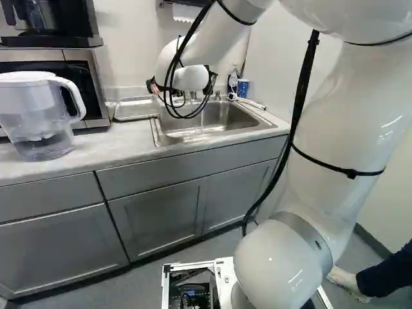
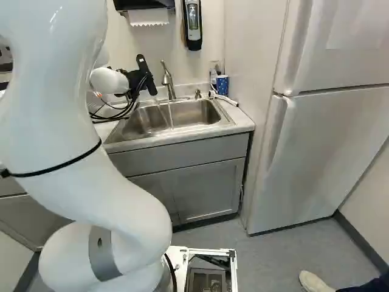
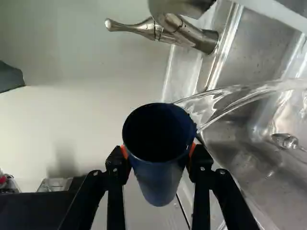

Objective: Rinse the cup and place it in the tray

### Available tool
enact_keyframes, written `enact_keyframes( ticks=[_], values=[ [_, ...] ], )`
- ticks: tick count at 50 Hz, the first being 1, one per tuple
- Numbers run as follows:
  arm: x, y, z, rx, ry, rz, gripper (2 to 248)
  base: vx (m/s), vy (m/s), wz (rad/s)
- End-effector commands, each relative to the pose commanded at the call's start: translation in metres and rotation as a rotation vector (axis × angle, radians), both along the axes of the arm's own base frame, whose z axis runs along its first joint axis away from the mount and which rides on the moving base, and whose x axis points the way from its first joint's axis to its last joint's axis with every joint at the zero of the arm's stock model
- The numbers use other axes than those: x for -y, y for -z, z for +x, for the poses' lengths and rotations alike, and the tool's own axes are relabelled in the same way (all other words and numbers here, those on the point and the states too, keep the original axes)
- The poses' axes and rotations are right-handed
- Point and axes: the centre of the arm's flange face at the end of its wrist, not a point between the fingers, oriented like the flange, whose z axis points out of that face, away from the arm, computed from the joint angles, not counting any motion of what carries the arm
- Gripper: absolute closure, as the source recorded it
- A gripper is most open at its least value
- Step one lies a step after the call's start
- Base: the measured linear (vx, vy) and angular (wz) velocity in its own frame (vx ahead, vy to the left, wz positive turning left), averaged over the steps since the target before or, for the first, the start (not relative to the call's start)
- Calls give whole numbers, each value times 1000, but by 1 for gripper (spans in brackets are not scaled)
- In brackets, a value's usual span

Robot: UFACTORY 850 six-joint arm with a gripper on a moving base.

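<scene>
In the right base view my black gripper [image 2: 143, 76] is over the back left of the sink [image 2: 200, 114], beside the faucet [image 2: 168, 78]. The wrist view shows the gripper [image 3: 159, 152] with its orange pads pressing a dark blue cup [image 3: 160, 177] from two sides. The cup's open mouth faces the camera and its inside is dark. Clear water [image 3: 240, 96] streams right beside the cup's rim, over the steel basin. From the base cameras I cannot make out the held cup. A flat metal tray [image 1: 136, 108] lies left of the sink in the left base view.
Behind the sink's right corner stand a patterned blue cup [image 2: 222, 84] and a clear bottle, with a white cable alongside. A water pitcher [image 1: 38, 116] and a microwave [image 1: 80, 80] occupy the left counter. A fridge [image 2: 322, 146] is at right; a person's foot shows near the base.
</scene>
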Motion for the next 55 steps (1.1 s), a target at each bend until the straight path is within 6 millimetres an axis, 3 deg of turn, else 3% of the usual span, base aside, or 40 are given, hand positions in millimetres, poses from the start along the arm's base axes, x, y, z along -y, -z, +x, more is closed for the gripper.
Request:
enact_keyframes(
  ticks=[55],
  values=[
    [0, 0, 0, -167, 140, 535, 124, 0, 0, 0]
  ],
)
